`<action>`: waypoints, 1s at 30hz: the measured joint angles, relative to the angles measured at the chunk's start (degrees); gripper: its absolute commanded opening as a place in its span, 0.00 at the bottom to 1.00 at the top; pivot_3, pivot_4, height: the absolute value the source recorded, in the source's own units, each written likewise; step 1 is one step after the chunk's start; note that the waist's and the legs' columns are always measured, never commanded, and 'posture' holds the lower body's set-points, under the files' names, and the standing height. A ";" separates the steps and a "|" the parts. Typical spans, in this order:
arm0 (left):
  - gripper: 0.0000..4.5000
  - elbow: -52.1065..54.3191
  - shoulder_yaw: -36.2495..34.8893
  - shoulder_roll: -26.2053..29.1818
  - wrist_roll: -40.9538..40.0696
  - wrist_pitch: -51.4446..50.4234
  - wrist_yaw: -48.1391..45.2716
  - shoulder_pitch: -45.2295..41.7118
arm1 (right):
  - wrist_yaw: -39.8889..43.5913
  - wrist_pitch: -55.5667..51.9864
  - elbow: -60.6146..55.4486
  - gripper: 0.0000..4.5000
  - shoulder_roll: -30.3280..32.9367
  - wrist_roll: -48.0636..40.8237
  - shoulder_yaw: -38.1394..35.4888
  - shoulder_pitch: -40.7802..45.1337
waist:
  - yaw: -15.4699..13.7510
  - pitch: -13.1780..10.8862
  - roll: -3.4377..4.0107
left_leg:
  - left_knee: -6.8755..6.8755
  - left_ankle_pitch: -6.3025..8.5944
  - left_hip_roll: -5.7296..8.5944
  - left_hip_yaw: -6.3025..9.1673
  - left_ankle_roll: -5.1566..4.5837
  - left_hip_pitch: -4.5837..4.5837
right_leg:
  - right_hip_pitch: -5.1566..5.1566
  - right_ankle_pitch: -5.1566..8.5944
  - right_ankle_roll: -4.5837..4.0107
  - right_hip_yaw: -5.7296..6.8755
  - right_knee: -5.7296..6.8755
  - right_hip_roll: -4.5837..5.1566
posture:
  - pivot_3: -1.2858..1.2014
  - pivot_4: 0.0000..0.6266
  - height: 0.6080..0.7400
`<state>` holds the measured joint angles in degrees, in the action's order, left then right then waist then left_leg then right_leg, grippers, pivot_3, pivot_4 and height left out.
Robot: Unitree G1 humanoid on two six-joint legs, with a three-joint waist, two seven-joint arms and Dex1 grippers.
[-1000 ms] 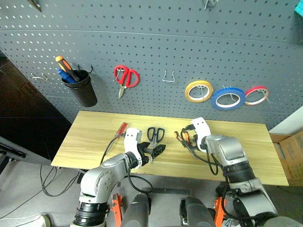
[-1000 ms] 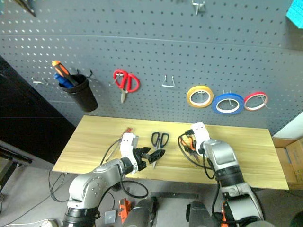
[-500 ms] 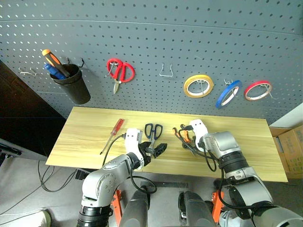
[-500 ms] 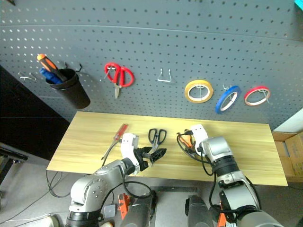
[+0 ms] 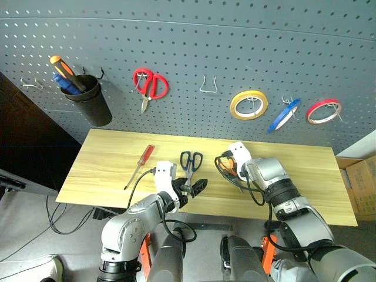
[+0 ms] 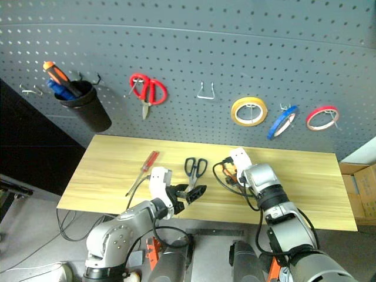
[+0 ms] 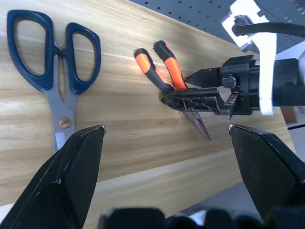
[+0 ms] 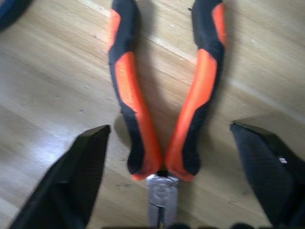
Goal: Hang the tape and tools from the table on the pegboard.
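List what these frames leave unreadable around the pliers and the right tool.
- Pliers: jaw tips cut off by the right wrist view's edge; in the left wrist view the right tool covers their joint.
- Contact between the right tool's fingers and the pliers' handles: not visible in the head views, where the wrist hides it.

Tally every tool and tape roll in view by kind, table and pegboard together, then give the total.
Scissors: 2 (blue, red)
Pliers: 1
Screwdrivers: 3 (red, orange, blue)
Tape rolls: 3 (yellow, blue, red)
Total: 9
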<state>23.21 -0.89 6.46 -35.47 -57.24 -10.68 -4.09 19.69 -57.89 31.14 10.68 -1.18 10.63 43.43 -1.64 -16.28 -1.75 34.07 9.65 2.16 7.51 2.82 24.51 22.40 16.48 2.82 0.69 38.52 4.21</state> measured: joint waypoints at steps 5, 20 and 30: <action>1.00 0.05 -0.32 -0.24 -0.60 -0.02 0.02 -0.06 | 0.17 -0.48 -1.75 0.36 0.18 0.02 -0.24 -1.10 | -0.02 0.00 0.00 | -0.15 0.00 0.02 0.08 0.01 0.11 | -0.01 -0.05 -0.07 0.04 -0.35 -0.04 | 0.61 0.51 1.00; 1.00 7.88 -8.95 1.32 -14.78 -1.19 -2.70 -2.96 | 8.84 1.88 -47.24 0.36 7.33 -7.73 -4.43 -21.48 | -0.73 0.08 0.08 | -0.07 -0.20 0.01 -0.07 0.77 1.30 | 1.18 -0.18 0.15 0.11 -0.37 -0.08 | 0.59 0.29 1.00; 1.00 12.22 -18.15 8.19 -35.31 1.47 6.56 -11.39 | -0.05 10.33 -57.95 0.36 -5.28 -13.61 -12.29 -9.27 | -2.70 2.57 0.12 | -0.07 -0.71 0.11 -0.09 1.10 1.23 | 1.06 -0.65 0.19 0.24 -0.46 -0.27 | 0.62 0.10 1.00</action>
<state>35.43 -19.04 14.65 -70.78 -55.77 -4.12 -15.49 19.64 -47.56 -26.81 5.41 -14.79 -1.67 34.15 -4.34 -13.71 -1.63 34.00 8.94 2.28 7.43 3.92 25.73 23.46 15.84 3.01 0.93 38.06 3.94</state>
